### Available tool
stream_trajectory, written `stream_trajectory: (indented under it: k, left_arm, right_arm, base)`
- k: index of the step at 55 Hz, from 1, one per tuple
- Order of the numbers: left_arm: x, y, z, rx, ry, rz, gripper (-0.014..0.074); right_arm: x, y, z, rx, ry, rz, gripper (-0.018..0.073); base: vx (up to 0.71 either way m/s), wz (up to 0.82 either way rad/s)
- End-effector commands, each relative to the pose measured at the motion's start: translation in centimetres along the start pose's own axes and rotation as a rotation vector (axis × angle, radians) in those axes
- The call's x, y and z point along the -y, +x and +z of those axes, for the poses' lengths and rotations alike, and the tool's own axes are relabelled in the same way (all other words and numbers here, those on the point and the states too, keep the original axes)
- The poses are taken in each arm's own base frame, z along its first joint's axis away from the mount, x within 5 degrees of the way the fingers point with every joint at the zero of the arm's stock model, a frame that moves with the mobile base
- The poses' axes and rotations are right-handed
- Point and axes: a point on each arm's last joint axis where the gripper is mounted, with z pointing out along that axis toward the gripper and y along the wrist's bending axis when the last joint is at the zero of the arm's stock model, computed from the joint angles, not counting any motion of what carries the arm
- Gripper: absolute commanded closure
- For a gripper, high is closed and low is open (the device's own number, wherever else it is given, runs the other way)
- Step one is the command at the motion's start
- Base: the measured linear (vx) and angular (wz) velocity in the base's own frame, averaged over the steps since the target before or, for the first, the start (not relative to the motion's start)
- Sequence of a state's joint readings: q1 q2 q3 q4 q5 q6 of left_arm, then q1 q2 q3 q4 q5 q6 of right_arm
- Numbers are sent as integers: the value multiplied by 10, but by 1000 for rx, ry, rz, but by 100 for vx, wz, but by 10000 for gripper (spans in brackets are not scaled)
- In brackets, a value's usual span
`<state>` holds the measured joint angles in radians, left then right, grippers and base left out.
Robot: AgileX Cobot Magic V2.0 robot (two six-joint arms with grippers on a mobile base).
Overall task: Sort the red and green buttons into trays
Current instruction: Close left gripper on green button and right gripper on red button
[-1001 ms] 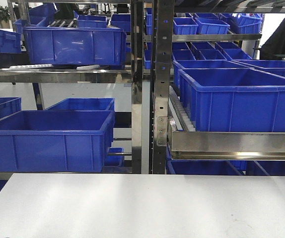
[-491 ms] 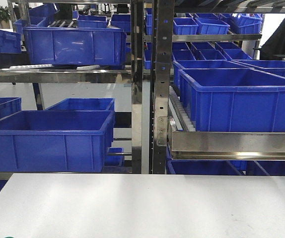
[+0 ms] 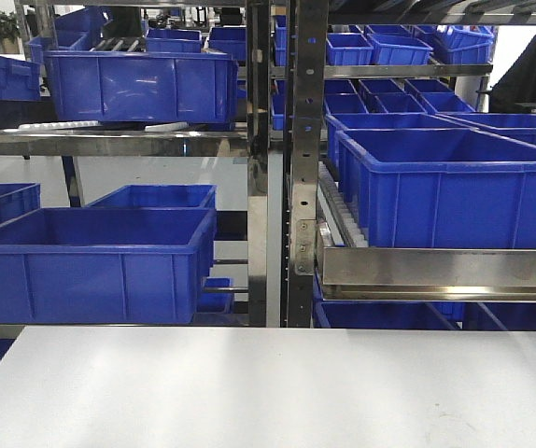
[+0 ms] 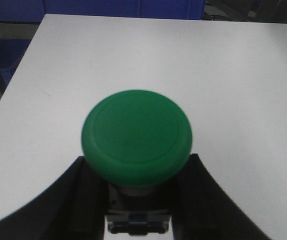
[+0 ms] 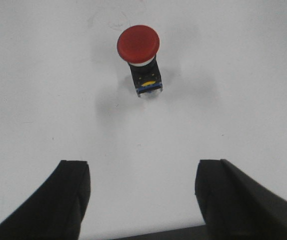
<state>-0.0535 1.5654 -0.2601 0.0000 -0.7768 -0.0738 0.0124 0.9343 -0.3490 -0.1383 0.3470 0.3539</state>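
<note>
Green button (image 4: 136,131), domed cap on dark body, clamped in left gripper (image 4: 138,170) above the table (image 4: 243,75); red button (image 5: 139,46) lies there before the wide-open right gripper (image 5: 141,182). Blue crates (image 3: 91,261) line racks (image 3: 291,187) behind.

Before me lies a plain white worktop (image 3: 268,387), matte and evenly lit; behind it stand steel racks (image 3: 296,187) loaded with deep blue crates (image 3: 91,261) on several levels; a potted plant (image 3: 5,28) shows far back left; a dark garment (image 3: 534,70) hangs far right.
</note>
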Motion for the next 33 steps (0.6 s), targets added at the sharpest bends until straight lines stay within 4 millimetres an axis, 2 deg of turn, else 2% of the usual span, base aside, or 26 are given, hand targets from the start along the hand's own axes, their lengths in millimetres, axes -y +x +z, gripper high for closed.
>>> stream_trajectory:
  k: [1, 9, 16, 25, 33]
  left_arm:
    - [2, -26, -14, 132, 12, -13, 599]
    - [3, -40, -27, 187, 16, -12, 599]
    - [4, -47, -34, 228, 20, -12, 599]
    - [4, -48, -36, 221, 19, -12, 599]
    - [4, -47, -36, 218, 19, -12, 599]
  right_arm:
    - [-4, -31, -6, 79, 8, -41, 47]
    - [-8, -64, 4, 19, 59, -85, 47]
    - [-15, -89, 26, -32, 71, -88, 47]
    - [-21, -113, 57, -86, 84, -119, 47]
    - [-24, -126, 84, -166, 106, -157, 47]
  base:
    - [0, 0]
    - [0, 0]
    - [0, 0]
    - [0, 0]
    - [0, 0]
